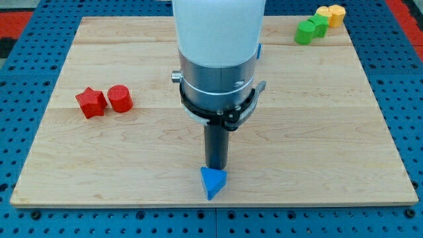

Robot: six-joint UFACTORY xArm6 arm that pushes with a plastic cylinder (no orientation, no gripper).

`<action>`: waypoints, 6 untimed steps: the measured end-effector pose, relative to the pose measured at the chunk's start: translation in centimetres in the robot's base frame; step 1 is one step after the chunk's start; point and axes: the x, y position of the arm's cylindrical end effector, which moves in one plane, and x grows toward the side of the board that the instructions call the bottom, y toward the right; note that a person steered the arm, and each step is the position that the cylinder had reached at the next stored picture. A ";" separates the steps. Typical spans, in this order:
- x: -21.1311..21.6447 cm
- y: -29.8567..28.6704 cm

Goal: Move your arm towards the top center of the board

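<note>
My tip (215, 168) rests just above the blue triangle block (212, 182), near the board's (330, 132) bottom edge. The rod has no fingers and holds nothing. Nothing needs pushing; the target, top centre, lies behind the arm.

My arm (217, 46) is hanging straight down, its dark rod (215, 145) standing upright, my tip (215, 168) pointing downward.

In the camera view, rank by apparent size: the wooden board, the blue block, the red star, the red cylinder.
1. Wooden board, by far.
2. Blue block, red star and red cylinder look alike; the blue one sits nearer the camera, so unranked.
</note>
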 end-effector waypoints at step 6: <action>-14.6 -6.6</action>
